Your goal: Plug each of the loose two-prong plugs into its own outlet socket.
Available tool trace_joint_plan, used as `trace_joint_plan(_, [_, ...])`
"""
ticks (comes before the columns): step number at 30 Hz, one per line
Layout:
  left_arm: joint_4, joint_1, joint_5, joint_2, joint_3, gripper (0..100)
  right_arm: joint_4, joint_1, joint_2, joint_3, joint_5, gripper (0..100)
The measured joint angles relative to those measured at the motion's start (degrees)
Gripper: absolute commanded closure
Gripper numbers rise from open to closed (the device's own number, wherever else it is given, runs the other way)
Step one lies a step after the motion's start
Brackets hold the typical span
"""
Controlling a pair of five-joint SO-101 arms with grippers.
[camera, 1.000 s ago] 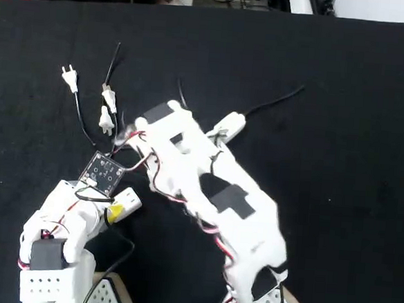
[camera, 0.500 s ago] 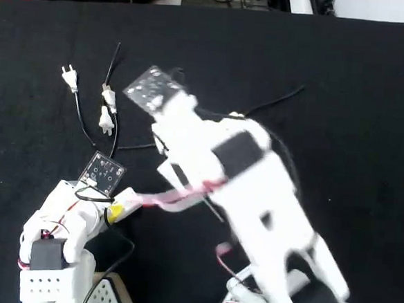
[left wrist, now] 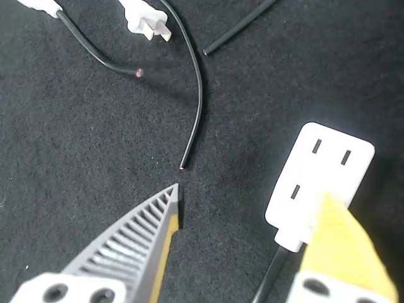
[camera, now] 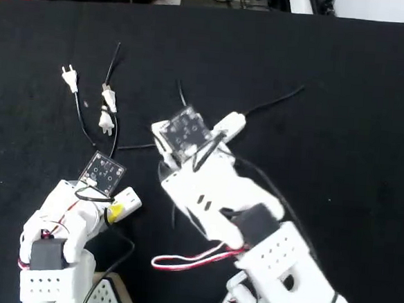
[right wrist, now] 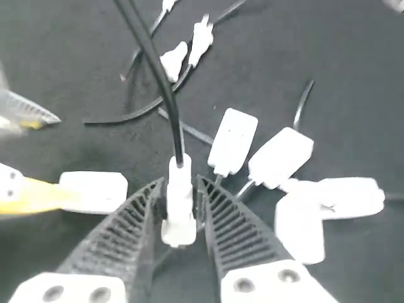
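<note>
At table centre | right gripper (right wrist: 180, 182) has risen, clamped on a white plug (right wrist: 178, 218) | left gripper (left wrist: 250, 192) unmoved, spread wide beside an outlet socket (left wrist: 319, 170)

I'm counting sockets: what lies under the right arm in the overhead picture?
One white socket pokes out by the wrist. The arm covers the rest there. The right wrist view shows a cluster of sockets beneath, and a corded plug between the right gripper's fingers.
</note>
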Motion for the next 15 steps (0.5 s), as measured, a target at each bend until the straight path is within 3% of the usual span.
trace_joint_plan(8, [0.0, -0.44, 1.14, 0.0, 0.09, 74, -23.21, -1.32, -0.53, 18.99, -13.01, 98.2])
trace_joint_plan(15, [0.0, -9.05, 3.6, 0.0, 0.35, 74, -35.34, -7.38, -0.53, 24.53, -20.31, 98.5])
